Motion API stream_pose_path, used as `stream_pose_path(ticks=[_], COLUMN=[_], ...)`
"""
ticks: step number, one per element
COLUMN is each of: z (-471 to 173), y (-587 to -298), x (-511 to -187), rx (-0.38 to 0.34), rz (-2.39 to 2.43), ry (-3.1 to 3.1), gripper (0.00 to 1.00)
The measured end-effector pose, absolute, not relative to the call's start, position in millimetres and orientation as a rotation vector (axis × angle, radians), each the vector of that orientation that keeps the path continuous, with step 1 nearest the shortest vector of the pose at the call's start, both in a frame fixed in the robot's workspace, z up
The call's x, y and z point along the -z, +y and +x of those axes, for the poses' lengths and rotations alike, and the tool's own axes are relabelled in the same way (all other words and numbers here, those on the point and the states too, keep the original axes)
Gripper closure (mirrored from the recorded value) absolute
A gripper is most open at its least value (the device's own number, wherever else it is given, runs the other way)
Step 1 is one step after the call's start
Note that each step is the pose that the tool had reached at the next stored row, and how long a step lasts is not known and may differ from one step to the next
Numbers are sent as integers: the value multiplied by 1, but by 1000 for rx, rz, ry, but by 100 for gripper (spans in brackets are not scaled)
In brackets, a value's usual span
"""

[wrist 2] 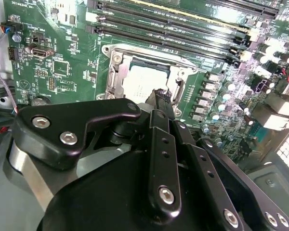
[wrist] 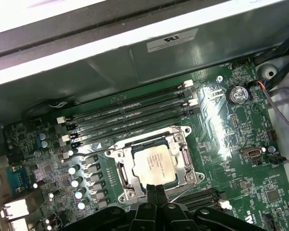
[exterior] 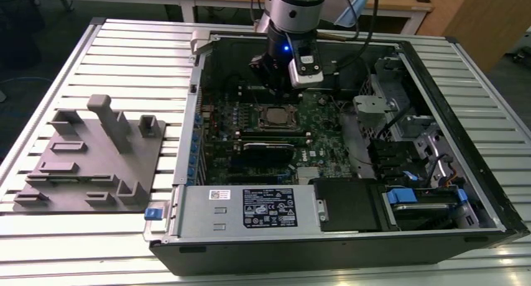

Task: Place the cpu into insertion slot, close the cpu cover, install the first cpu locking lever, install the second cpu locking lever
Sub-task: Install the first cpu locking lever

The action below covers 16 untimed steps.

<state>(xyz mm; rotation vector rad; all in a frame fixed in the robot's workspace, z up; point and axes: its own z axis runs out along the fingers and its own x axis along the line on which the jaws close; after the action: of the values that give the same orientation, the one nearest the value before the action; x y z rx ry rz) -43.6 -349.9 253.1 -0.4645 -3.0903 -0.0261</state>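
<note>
Just off the end effector's [exterior: 278, 89] tip in the exterior view, the cpu [exterior: 278, 117] sits on the motherboard [exterior: 249, 146] inside the case [exterior: 332, 252]. First wrist view: fingers [wrist: 152, 196] pinched together, empty, right beside the chip, cpu cover [wrist: 126, 168] down around it, memory slots [wrist: 130, 115] beyond. Second wrist view: the fingertip blocks the chip's near edge.

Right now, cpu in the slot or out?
In. The cpu lies flat, framed by the cpu cover, in the first wrist view.
</note>
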Motion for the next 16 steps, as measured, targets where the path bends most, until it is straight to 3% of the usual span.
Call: stream_pose_path(ticks=[16], z=[-50], y=[-350], x=[-252], rx=[23], rz=[-123], ry=[-3121], gripper=[89])
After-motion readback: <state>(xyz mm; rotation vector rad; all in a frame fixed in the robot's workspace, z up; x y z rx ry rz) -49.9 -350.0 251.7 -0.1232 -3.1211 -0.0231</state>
